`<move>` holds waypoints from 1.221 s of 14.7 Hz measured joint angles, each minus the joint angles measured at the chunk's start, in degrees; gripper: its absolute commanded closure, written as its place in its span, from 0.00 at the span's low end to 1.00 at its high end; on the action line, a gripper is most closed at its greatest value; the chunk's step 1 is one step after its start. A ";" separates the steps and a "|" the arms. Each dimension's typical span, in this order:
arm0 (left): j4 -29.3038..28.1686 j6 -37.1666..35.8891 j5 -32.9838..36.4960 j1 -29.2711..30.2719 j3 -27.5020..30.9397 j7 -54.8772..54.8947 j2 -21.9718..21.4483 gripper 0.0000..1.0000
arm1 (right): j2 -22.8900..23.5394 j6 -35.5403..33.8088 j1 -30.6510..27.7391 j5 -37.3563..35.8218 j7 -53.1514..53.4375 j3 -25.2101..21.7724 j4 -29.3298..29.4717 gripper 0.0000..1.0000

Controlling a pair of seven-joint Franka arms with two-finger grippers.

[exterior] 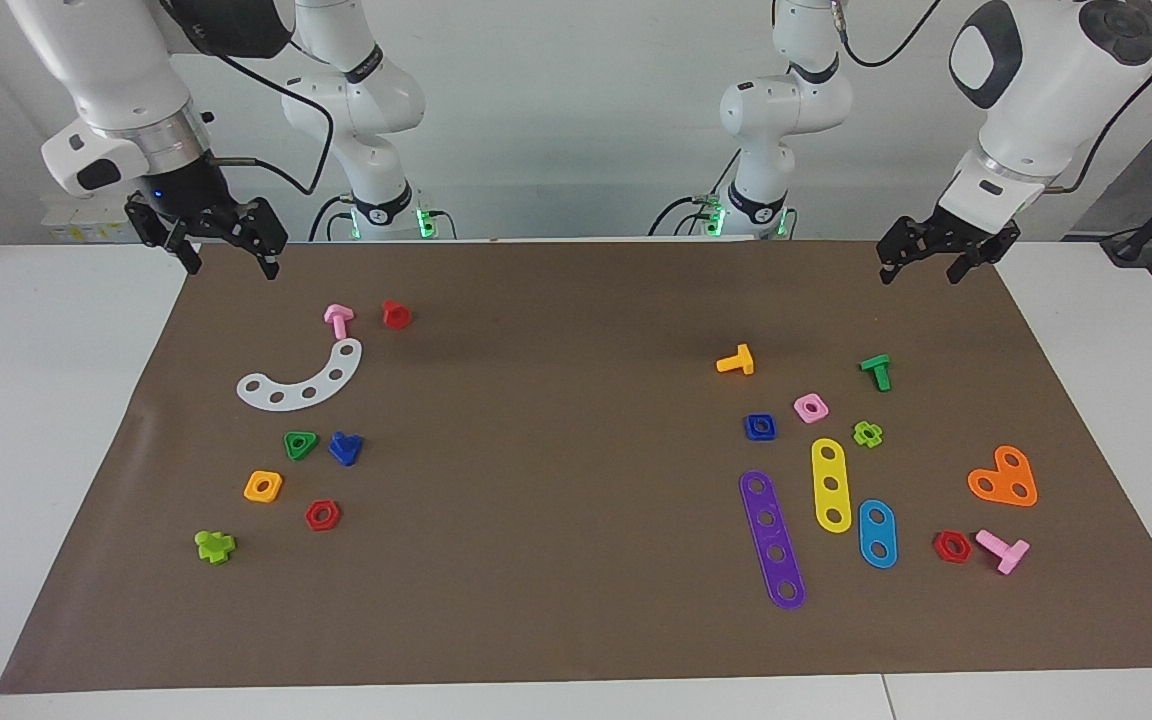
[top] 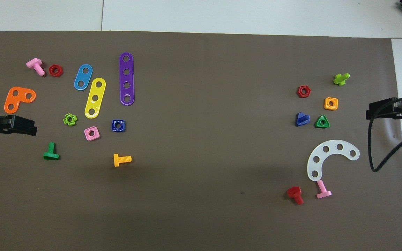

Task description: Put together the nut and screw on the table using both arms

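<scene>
Progress: none visible; nothing is grasped and nothing is joined.

Nut (exterior: 760,427), dark-blue square with a round hole, lies flat on the brown mat of the table (exterior: 576,560) toward the left arm's end. It sits just beside the pink square nut (exterior: 810,407) and a little nearer to the robots than the purple four-hole strip (exterior: 773,540).

Screw (exterior: 345,447), dark-blue with a triangular head, lies toward the right arm's end, just beside the green triangular nut (exterior: 300,444). The two task parts are well apart, with bare mat between them.

Left gripper (exterior: 932,264) hangs over the mat about midway between front and back, at its own end. Fingers look spread with a gap between them, holding nothing.

Right gripper (exterior: 226,262) hangs over the corresponding place at its end, fingers also parted and empty.

Judgement: both arms wait at their start poses. Each part lies on the side of a different arm, so the left arm seems placed for the nut and the right for the screw. Still to do: both pickups, bringing the parts together, aligning stem with hole, threading.
</scene>
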 measured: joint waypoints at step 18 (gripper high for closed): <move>0.00 0.00 0.00 0.00 0.00 0.00 0.00 0.00 | 11.06 26.72 2.94 1.46 -8.69 0.24 -14.71 0.00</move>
